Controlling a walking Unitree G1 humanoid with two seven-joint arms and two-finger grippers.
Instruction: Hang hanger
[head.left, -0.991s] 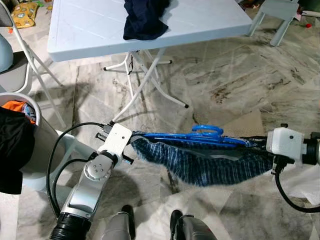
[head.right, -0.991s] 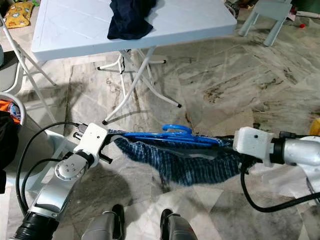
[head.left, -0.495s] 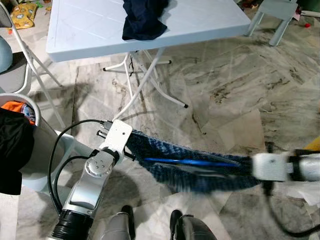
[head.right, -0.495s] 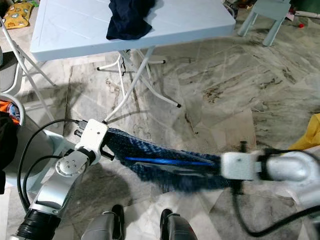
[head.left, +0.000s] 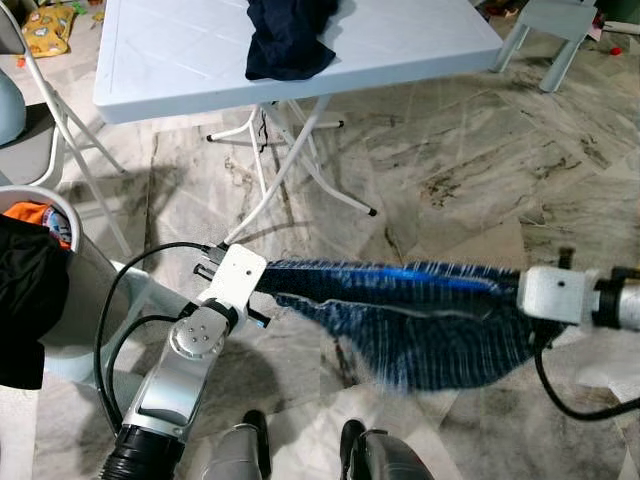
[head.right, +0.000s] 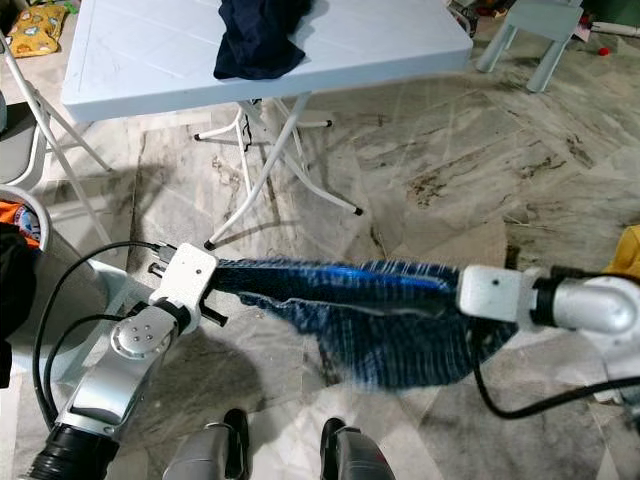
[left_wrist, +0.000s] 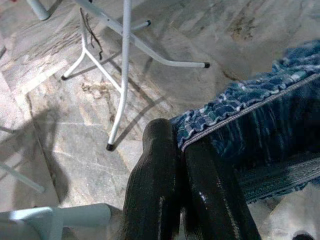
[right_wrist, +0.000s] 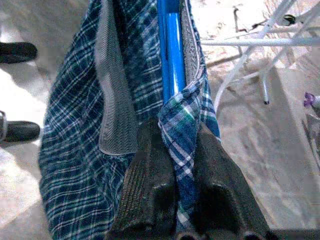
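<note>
Furthest to the left, a pale laundry basket (head.left: 75, 290) is seen, with black and orange clothing piled in it. Just beside it, the left gripper (left_wrist: 181, 150) is held low over the marbled floor (head.left: 470, 150), and its two black fingers (left_wrist: 155, 185) are pressed together on one edge of a blue plaid garment (head.left: 430, 330). Behind it, a white folding table (head.left: 180, 60) is seen, with a dark navy cloth (head.left: 290, 35) heaped on its top. The plaid garment is stretched in the air between the two grippers, well above the floor, and its middle sags downward. A blue hanger (right_wrist: 172, 55) is caught inside the garment; a streak of it is visible along the upper edge of the fabric, slightly blurred. At the right, the right gripper (right_wrist: 179, 145) is clamped on the other end, with a fold of plaid cloth pinched between its fingers (right_wrist: 147, 185) and the hanger's blue bar running straight out from them. A white chair (head.left: 555, 30) is seen in the far right corner.
</note>
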